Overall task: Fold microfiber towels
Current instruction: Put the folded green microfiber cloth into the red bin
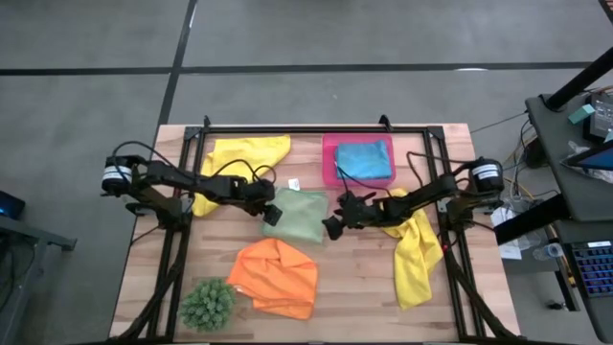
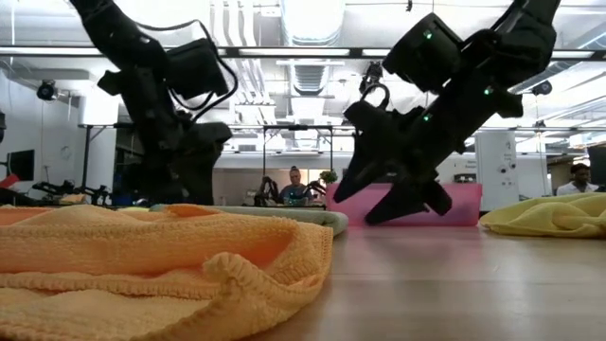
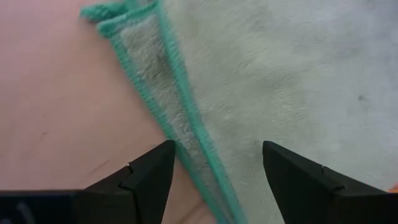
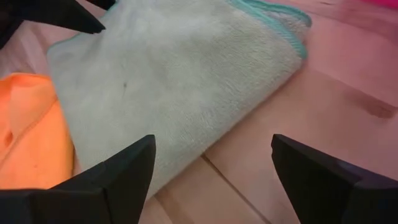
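Low view, nearest first: orange towel [image 2: 142,270] heaped in front on the wooden table [image 2: 454,294], rumpled. Behind it, green towel [image 2: 284,216] lying flat, seen edge-on. Left gripper [image 2: 185,166] down at that towel's one side; right gripper [image 2: 398,199] tilted just above the wood at the other side, jaws spread and gripping nothing. Farther right, a yellow towel [image 2: 554,216] in a low mound. Behind, pink tray [image 2: 454,204]. Beyond the table, a person [image 2: 294,185] seated in the room and another person [image 2: 579,180] at the far right.

High view, front edge to back: plant ball [image 1: 206,304] at the front left corner, orange towel [image 1: 275,278] just beside it. Mid-table, green towel [image 1: 302,215] folded into a rectangle, left gripper [image 1: 270,213] at its left edge, right gripper [image 1: 332,226] at its right edge. Right-hand yellow towel [image 1: 417,254] draped long under the right arm. At the back, second yellow towel [image 1: 244,158] on the left, blue towel [image 1: 366,159] folded inside the tray [image 1: 330,163].

Left wrist view: left gripper [image 3: 217,171] released, fingers [image 3: 149,174] parted over the green towel's [image 3: 280,81] stitched edge, nothing between them.

Right wrist view: right gripper [image 4: 211,168] released, fingers [image 4: 127,171] wide, green towel [image 4: 180,81] ahead, orange towel [image 4: 31,137] touching its side.
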You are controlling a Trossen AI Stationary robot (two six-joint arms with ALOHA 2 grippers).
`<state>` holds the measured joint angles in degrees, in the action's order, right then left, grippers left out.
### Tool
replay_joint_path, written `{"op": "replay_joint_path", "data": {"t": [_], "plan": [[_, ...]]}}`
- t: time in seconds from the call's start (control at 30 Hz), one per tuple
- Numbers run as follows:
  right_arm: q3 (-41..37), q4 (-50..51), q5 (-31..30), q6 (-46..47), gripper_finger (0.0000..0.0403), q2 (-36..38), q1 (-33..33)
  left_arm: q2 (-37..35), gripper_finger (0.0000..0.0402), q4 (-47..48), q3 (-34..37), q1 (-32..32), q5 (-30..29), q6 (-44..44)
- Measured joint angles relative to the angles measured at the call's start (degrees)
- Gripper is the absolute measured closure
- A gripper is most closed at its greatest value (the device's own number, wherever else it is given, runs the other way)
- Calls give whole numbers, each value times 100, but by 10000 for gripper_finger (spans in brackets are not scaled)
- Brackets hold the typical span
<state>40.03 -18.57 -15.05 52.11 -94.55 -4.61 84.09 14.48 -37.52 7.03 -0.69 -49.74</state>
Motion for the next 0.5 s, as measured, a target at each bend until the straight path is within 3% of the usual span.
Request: {"op": "replay_joint_path", "data": {"t": [0.27, 0.5], "plan": [[11, -436, -15, 117, 94, -338, 68, 7, 173, -317, 149, 0, 0, -83], [89, -944, 4, 29, 94, -555, 128, 287, 173, -1185, 155, -4, -10, -76]]}}
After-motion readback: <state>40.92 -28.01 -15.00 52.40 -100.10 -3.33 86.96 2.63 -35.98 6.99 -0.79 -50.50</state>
